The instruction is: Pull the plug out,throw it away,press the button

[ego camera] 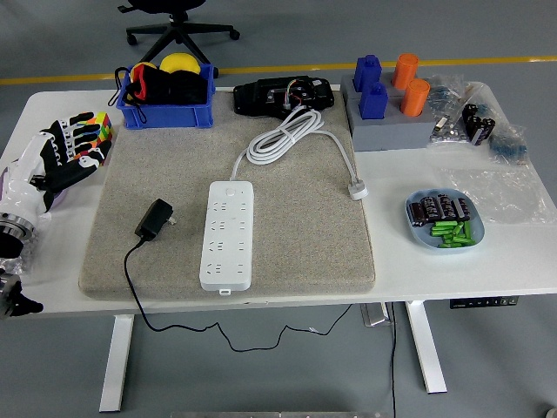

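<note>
1. Your left hand (pixel 59 157) sits at the far left edge of the table (pixel 435 270), white with dark palm, fingers spread and released, holding nothing.
2. Your right hand does not show in the head view.
3. Just past the left hand's fingertips lies a multicoloured cube (pixel 97 132), so close that you cannot tell whether they touch.
4. To the right of the hand, the grey mat (pixel 296 235) covers the middle of the table.
5. On the mat, the nearest thing to your hand is the black plug (pixel 155 219), lying free on its side to the hand's right and a little nearer the table's front edge. Its black cable (pixel 130 274) runs off the mat's front and hangs below the table.
6. Further right of the plug, apart from it, lies the white power strip (pixel 228 234), long side running front to back, with its sockets bare and its button (pixel 230 186) at the far end.
7. The strip's white cord (pixel 283 135) lies coiled beyond it, ending in a white plug (pixel 358 189) on the mat's right side.
8. Beyond your hand, at the far edge, stands a blue bin (pixel 167 111) holding black and yellow items.
9. Well away on the right are a black device (pixel 283 94), a grey block with blue and orange pegs (pixel 389 109), and a blue dish (pixel 446 220) of small parts.
</note>
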